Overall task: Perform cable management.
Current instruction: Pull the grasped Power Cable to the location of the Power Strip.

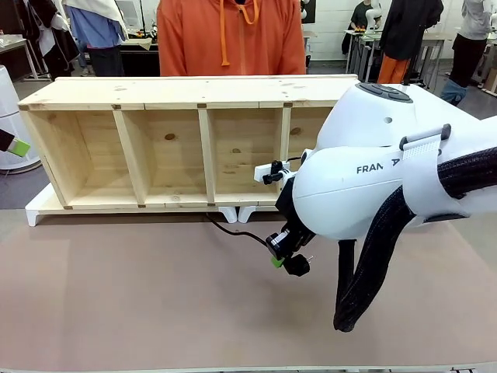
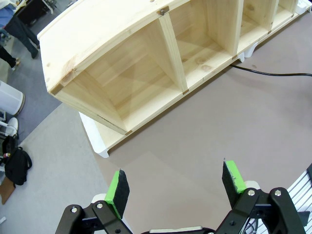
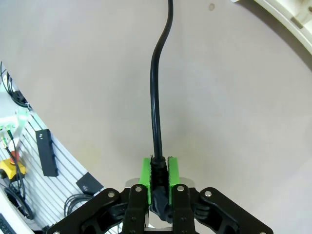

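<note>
Brown-topped bench [image 1: 116,303] across the foreground, with a person [image 1: 231,39] in an orange hoodie standing at its far side. On the bench, a long wooden shelf [image 1: 163,140] laid on its side, open compartments facing the robot, resting on a white base [image 1: 35,211]. Black cable [image 1: 233,231] emerging from under the shelf's front edge near the middle, then curving across the bench to the right tool [image 1: 281,256]. Right tool clamped narrow on the cable just behind its plug [image 1: 296,266], green pads [image 3: 144,170] pressed against both sides of the cord. Thick braided hose [image 1: 373,256] hanging from the right arm, apart from the cable. Left tool [image 2: 173,168] spread wide with nothing between its pads, hovering over bare bench near the shelf's left end.
</note>
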Available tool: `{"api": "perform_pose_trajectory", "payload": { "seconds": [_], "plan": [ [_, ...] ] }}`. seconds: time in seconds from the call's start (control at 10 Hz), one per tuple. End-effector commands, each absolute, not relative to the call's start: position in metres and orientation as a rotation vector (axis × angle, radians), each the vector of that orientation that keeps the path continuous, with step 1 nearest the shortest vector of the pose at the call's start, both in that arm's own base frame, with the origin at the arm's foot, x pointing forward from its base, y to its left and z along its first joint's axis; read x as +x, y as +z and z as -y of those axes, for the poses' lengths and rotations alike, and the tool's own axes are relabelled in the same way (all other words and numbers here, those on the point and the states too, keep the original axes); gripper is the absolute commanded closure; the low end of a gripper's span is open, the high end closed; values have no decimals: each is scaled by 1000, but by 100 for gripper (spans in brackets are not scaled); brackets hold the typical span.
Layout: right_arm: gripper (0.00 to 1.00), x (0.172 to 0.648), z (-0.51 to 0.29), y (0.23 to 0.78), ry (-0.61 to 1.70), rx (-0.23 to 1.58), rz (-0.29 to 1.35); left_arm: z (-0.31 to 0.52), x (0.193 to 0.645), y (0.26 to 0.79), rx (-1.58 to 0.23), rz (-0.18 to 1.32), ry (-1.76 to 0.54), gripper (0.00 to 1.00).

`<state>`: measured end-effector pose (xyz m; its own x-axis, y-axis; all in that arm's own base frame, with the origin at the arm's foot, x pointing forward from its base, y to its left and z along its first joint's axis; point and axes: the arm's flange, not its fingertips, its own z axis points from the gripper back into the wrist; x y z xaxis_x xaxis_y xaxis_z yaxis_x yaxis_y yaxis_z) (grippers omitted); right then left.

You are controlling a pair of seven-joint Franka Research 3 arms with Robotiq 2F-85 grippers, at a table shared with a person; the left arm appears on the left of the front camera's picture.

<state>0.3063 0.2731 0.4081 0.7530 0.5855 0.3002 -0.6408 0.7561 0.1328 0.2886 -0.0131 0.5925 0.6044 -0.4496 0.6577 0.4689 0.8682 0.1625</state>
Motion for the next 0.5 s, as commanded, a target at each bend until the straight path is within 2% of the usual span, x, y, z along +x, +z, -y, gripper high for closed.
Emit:
{"api": "perform_pose_trajectory", "payload": {
  "seconds": [0.0,0.4],
  "plan": [
    [83,305,-273,409,677,227,249,12,289,593,-27,756,-527,0],
    [83,292,-217,416,582,241,249,12,289,593,-27,756,-527,0]
  ]
}}
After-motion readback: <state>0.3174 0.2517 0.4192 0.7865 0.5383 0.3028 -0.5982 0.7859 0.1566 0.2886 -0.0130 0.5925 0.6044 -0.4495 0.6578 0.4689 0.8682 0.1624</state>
